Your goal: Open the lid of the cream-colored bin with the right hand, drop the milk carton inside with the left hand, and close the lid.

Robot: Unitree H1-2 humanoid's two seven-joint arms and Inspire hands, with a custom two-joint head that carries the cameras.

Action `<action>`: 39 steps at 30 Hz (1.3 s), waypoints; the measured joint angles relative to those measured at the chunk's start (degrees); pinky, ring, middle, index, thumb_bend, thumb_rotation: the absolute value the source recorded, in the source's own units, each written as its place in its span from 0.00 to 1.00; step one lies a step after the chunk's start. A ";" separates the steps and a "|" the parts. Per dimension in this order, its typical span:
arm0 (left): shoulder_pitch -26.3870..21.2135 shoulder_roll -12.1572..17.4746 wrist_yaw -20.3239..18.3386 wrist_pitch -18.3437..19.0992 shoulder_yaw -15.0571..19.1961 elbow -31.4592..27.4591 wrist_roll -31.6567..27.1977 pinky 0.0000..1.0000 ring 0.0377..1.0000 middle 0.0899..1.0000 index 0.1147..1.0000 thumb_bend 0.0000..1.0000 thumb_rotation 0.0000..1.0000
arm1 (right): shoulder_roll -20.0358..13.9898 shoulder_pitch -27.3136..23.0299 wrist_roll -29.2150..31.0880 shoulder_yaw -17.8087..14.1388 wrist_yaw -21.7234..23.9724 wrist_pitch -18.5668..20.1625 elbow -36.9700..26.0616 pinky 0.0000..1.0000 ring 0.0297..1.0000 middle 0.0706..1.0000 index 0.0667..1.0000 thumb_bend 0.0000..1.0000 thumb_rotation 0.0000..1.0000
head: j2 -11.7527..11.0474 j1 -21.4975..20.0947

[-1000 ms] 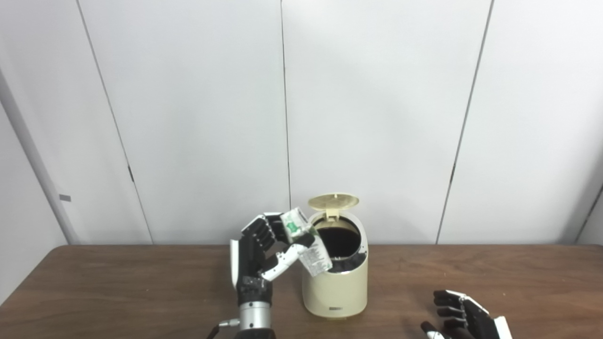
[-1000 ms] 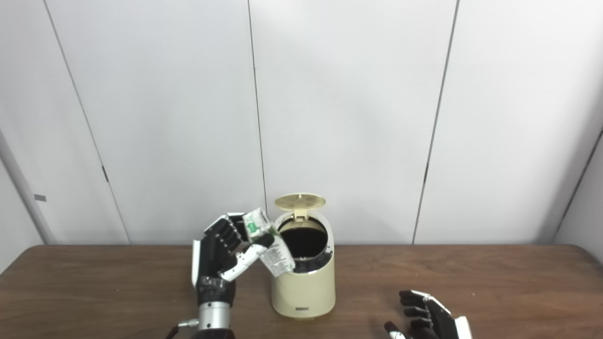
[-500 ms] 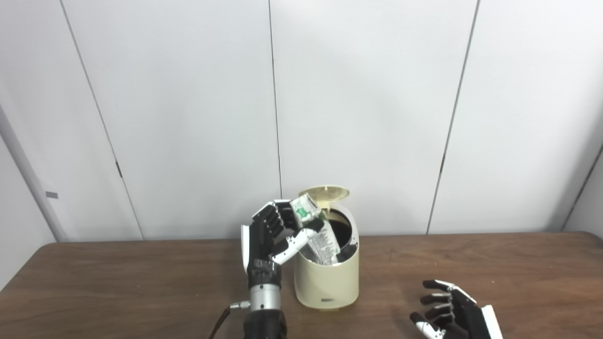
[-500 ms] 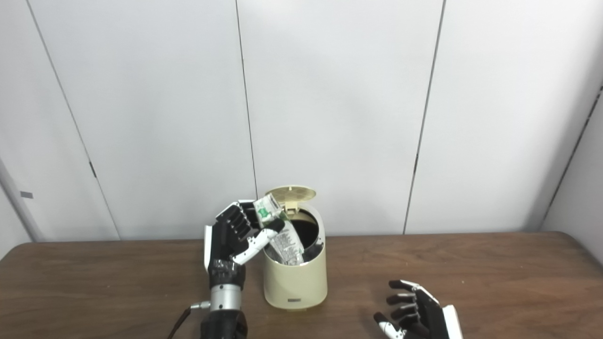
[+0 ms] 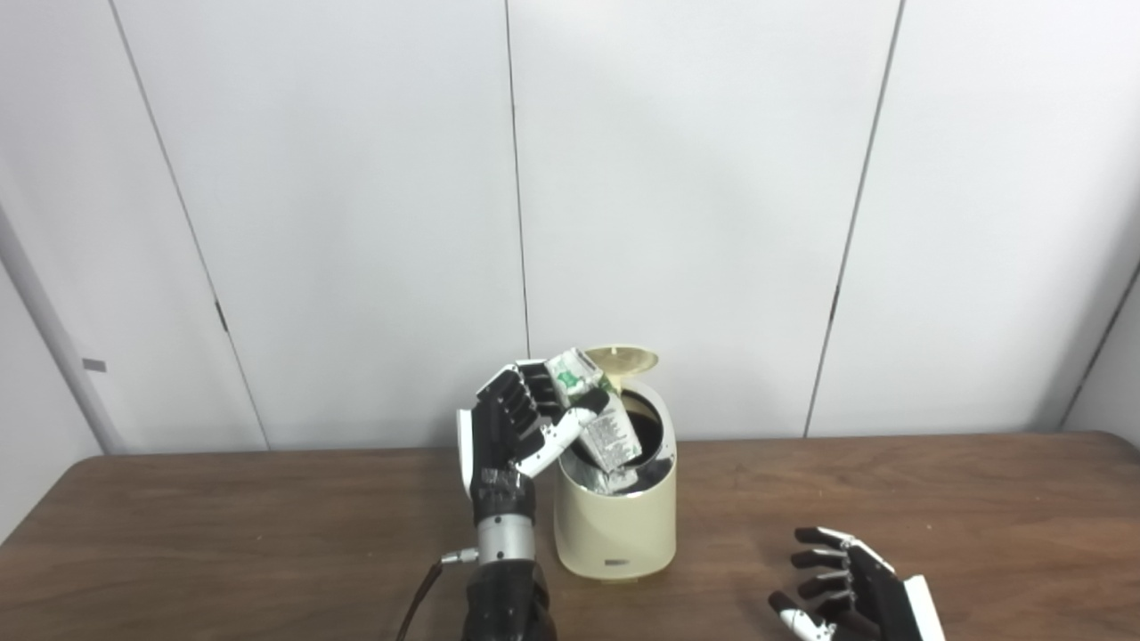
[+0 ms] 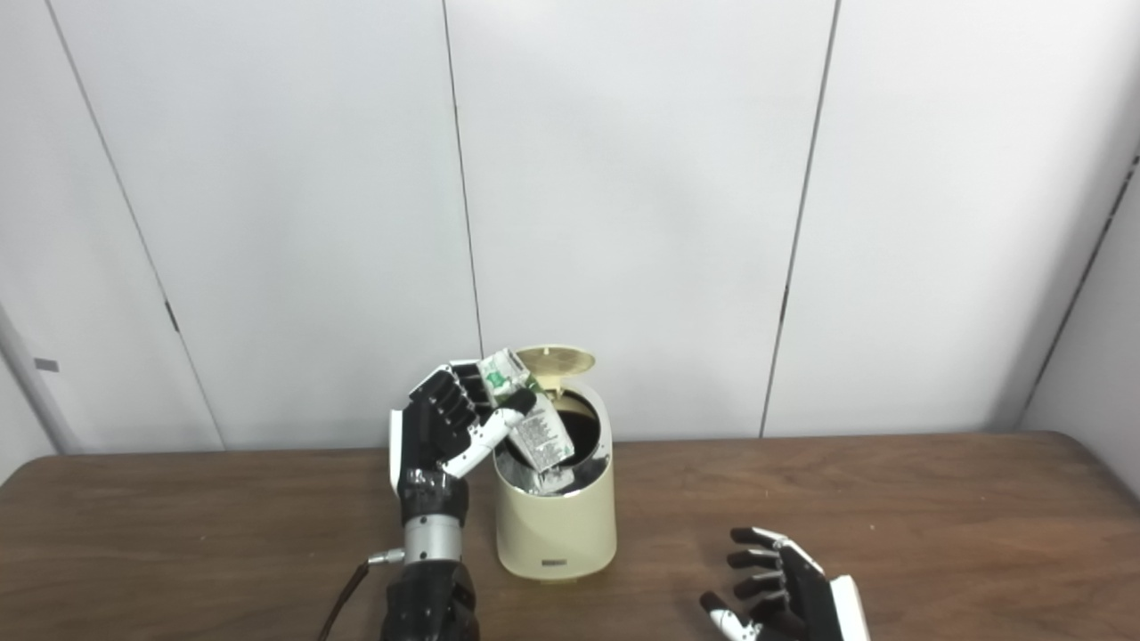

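Milk carton (image 5: 598,420) tilted over mouth of cream-colored bin (image 5: 615,525), lower end still above the bin's front rim, top w/ green print leaning away from bin toward left hand. Pinched betw. fingers and thumb of left hand (image 5: 512,434), just beside bin's rim on its left; palm upright, forearm rising from bottom edge. Bin's lid (image 5: 624,360) flipped up at back of bin, hinged, standing nearly vertical behind carton. Dark liner visible inside rim; contents below not clear. Bin stood on wooden table (image 5: 223,534), mid-table, near white panel wall (image 5: 712,178) behind it. Right hand (image 6: 788,598) well apart from bin, low on table at its right front, fingers spread and slightly curled, holding nothing. Thin cable (image 5: 419,596) trailing by left wrist, left-front of bin.
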 measured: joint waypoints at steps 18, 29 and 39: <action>-1.18 7.02 10.11 -0.01 -14.94 -0.09 5.94 0.49 0.48 0.42 0.41 0.50 0.00 | -0.16 0.04 0.12 0.43 0.01 1.38 -0.82 0.40 0.49 0.58 0.67 0.33 0.02 | 0.26 0.35; -1.28 9.75 9.35 -0.40 -18.41 -0.87 5.94 0.47 0.49 0.43 0.39 0.50 0.00 | -0.42 0.04 0.02 0.74 -0.01 1.37 -0.81 0.45 0.55 0.60 0.65 0.33 0.05 | 0.26 -0.09; -2.96 12.47 14.08 -0.40 -23.64 -0.81 9.10 0.46 0.49 0.44 0.39 0.50 0.00 | -0.50 0.23 -0.99 1.24 -0.14 2.06 -1.35 0.52 0.62 0.64 0.65 0.32 0.07 | 0.44 -0.09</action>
